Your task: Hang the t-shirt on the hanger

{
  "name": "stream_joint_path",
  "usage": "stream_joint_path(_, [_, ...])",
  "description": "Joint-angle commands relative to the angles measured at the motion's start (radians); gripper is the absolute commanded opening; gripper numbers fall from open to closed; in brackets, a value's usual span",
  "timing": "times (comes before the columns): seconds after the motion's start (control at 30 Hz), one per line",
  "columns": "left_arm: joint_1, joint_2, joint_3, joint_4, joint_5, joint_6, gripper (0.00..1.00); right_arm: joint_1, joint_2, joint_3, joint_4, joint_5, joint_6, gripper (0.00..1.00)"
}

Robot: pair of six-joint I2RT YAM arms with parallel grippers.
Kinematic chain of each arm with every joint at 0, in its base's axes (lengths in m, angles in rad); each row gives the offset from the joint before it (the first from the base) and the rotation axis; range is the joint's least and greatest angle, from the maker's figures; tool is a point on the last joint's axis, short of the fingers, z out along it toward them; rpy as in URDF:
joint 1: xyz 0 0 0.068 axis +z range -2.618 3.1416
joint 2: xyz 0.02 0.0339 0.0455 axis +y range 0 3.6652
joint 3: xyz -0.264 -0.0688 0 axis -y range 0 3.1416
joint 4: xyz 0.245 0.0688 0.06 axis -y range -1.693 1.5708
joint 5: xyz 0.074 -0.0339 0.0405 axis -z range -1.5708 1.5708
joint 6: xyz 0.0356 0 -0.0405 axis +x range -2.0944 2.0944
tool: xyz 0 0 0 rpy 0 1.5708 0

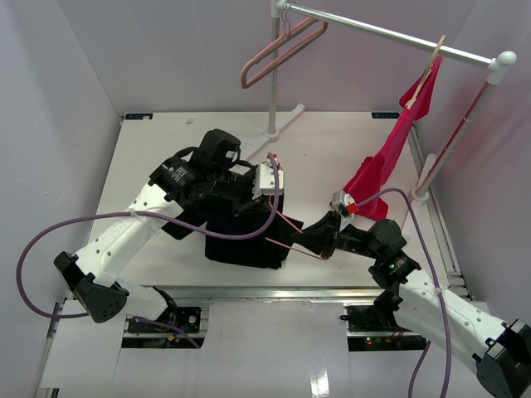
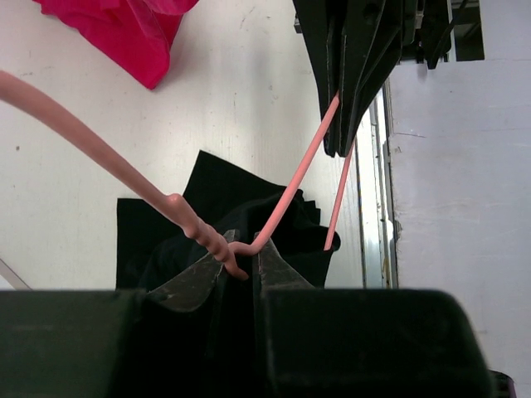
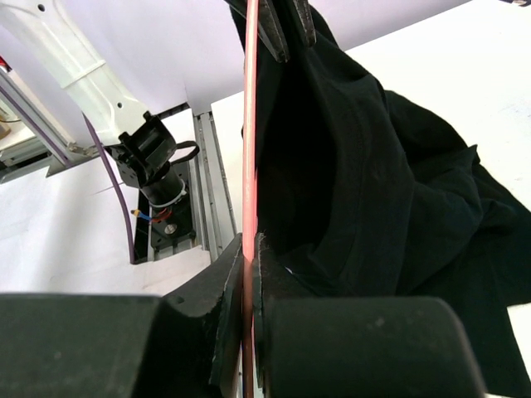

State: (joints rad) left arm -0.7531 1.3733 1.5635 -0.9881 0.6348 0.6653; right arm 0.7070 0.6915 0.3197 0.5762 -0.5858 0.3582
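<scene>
The black t-shirt (image 1: 241,236) hangs bunched below my left gripper (image 1: 271,196), its lower part resting on the table. The thin salmon-pink hanger (image 1: 297,236) runs from the left gripper down to my right gripper (image 1: 323,249). In the left wrist view my left gripper (image 2: 243,250) is shut on the hanger's twisted neck (image 2: 199,228), with the t-shirt (image 2: 216,186) beneath. In the right wrist view my right gripper (image 3: 250,245) is shut on a straight stretch of the hanger (image 3: 250,124), with the t-shirt (image 3: 373,182) draped beside it.
A white rail (image 1: 390,35) on posts spans the back right. Thicker dusty-pink hangers (image 1: 278,51) hang on it. A red shirt (image 1: 390,157) hangs from a wooden hanger (image 1: 427,70), its hem reaching the table near my right arm; it also shows in the left wrist view (image 2: 124,33).
</scene>
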Motion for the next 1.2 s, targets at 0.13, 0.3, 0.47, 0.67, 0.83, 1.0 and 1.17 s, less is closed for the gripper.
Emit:
stream_joint_path(0.13, [-0.037, -0.079, -0.11, 0.116, 0.074, -0.057, 0.0, 0.004, -0.036, 0.096, 0.087, 0.101, -0.052, 0.1])
stream_joint_path(0.3, [-0.037, -0.107, -0.147, 0.209, -0.244, -0.239, 0.0, 0.003, -0.058, 0.151, -0.088, 0.243, -0.071, 0.31])
stream_joint_path(0.47, [-0.036, -0.141, -0.174, 0.302, -0.497, -0.422, 0.0, 0.003, -0.111, 0.152, -0.146, 0.427, -0.034, 0.57])
stream_joint_path(0.67, [-0.037, -0.187, -0.185, 0.333, -0.594, -0.547, 0.0, 0.003, -0.096, 0.185, -0.218, 0.504, 0.014, 0.61])
stream_joint_path(0.83, [-0.037, -0.265, -0.23, 0.386, -0.652, -0.627, 0.0, 0.005, -0.02, 0.189, -0.196, 0.49, 0.091, 0.49])
stream_joint_path(1.0, [-0.035, -0.346, -0.338, 0.5, -0.636, -0.71, 0.0, 0.011, 0.114, 0.196, -0.147, 0.48, 0.15, 0.44])
stream_joint_path(1.17, [-0.036, -0.348, -0.362, 0.506, -0.653, -0.748, 0.0, 0.078, 0.204, 0.232, -0.133, 0.555, 0.169, 0.53])
